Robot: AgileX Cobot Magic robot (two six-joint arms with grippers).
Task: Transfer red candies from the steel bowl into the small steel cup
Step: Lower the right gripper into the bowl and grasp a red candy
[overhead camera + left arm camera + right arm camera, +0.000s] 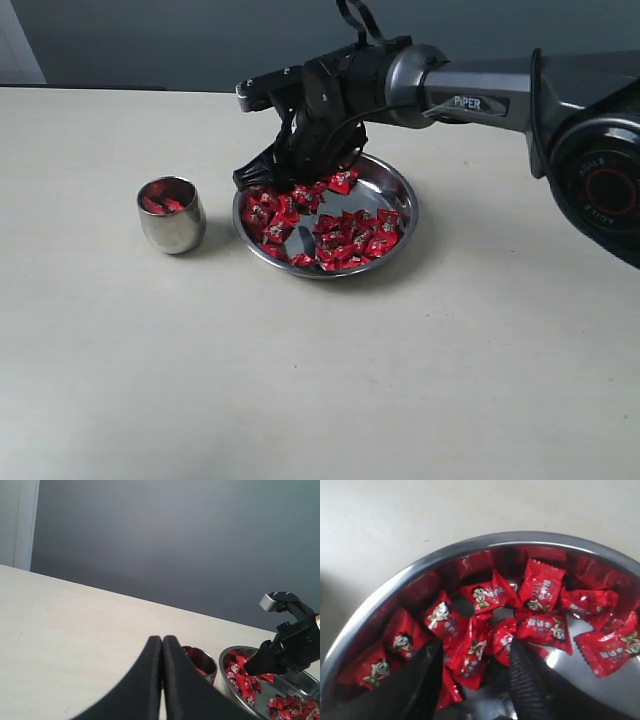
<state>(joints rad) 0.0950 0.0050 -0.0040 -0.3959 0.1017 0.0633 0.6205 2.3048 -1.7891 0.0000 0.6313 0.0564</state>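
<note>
The desk [300,400] fills most of my exterior view, with a broad stretch of its top showing between the things and the near edge. My right arm [480,100] comes in from the right side and reaches down over the steel bowl [392,183].

The bowl sits flat, mouth up, about mid-desk and nearer the far edge than the near one. The small steel cup [172,228] stands upright beside the bowl's left rim, with a narrow strip of desk between them. Its mouth faces up and there is red inside.

The red candies [345,238] lie flat and overlapping in the bowl, turned every which way with no shared axis. They bunch toward the left and near sides, and bare steel shows along the far right.

The right fingers [525,680] are spread, tips held above the candies by the bowl's left rim. Several wrappers lie below the gap and none looks pinched. The left fingers [145,680] are pressed together, well above the desk, left of the cup.
</note>
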